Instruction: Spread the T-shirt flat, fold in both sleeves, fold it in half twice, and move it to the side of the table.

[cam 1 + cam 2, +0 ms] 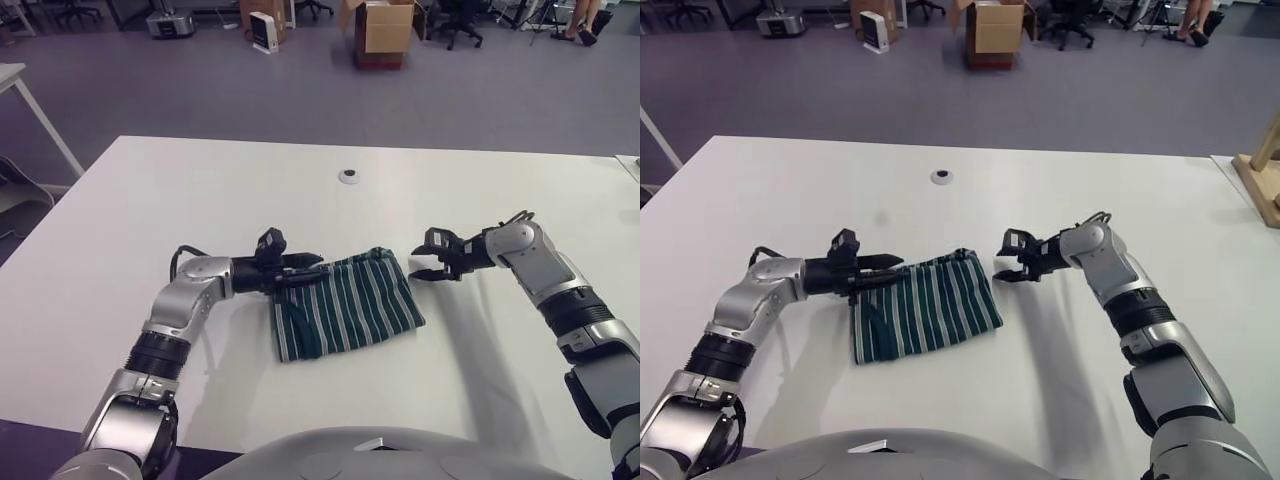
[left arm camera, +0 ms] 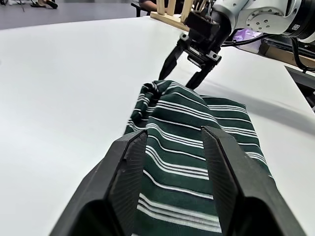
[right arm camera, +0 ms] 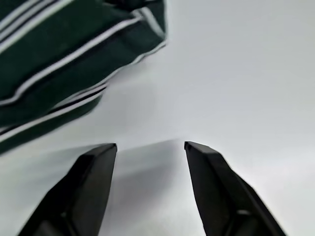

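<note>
Green, white-striped T-shirt (image 1: pixel 345 308) lies folded into a small rectangle on the white bench (image 1: pixel 200 180), close in front of you. Your left gripper (image 2: pixel 174 133) sits over its far left edge, jaws spread with nothing between them. Your right gripper (image 1: pixel 416 263) hangs just beside the T-shirt's far right corner, jaws spread, apart from the cloth. Farther back, a small round disc (image 1: pixel 348 176) rests on the bench.
</note>
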Controlling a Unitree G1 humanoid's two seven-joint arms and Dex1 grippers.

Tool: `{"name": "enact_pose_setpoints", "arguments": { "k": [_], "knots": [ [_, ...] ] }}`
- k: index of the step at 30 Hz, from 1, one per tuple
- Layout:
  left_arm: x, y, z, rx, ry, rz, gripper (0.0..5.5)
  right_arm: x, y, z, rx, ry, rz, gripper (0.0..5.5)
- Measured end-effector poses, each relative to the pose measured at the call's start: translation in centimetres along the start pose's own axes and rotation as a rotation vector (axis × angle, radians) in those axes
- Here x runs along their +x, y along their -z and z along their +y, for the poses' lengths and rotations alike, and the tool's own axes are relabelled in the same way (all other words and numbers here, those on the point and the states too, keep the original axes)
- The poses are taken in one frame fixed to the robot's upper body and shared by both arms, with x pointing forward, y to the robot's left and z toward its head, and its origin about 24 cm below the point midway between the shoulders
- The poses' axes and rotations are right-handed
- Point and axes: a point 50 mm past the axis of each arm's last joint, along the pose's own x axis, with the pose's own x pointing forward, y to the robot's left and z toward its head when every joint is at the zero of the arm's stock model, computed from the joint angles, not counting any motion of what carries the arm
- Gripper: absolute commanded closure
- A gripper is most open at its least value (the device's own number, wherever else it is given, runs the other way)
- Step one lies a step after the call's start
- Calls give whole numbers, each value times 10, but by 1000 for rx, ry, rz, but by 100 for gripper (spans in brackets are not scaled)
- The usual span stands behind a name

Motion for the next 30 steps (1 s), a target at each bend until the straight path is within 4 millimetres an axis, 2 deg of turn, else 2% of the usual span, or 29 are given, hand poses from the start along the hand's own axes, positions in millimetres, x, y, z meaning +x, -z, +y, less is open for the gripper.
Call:
{"name": "enact_pose_setpoints", "arguments": {
  "k": [1,5,8,11,14,15,16,18,21,23,24,27,30],
  "knots": [
    [4,18,-2,-22,9,78,350,2,-2,2,11,23,-19,294],
    [6,20,9,44,-9,139,350,-3,-12,-5,48,110,-95,294],
    [-9,18,36,13,-236,123,350,-8,-17,-9,52,156,-124,294],
    [-49,27,53,-48,-531,91,350,-18,-21,-15,67,242,-180,294],
    [-103,48,55,-136,-860,15,350,-26,-5,-13,146,368,-205,294],
    [-114,52,54,-153,-942,0,350,-27,0,-13,180,407,-212,294],
    [-134,61,52,-189,-1113,-14,350,-27,9,-11,260,493,-240,294],
    [-144,64,47,-196,-1271,-34,350,-19,11,-9,331,582,-279,294],
    [-126,50,36,-148,-1293,-140,350,-16,6,-16,436,714,-383,294],
    [-118,22,30,-55,-1263,-263,350,-25,2,-26,481,843,-460,294],
    [-120,-3,27,40,-1265,-335,350,-30,3,-31,509,935,-498,294],
    [-119,-40,25,183,-1271,-412,350,-41,23,-37,597,1124,-508,294],
    [-104,-52,27,208,-1230,-418,350,-45,38,-37,642,1246,-503,294]
  ]
}}
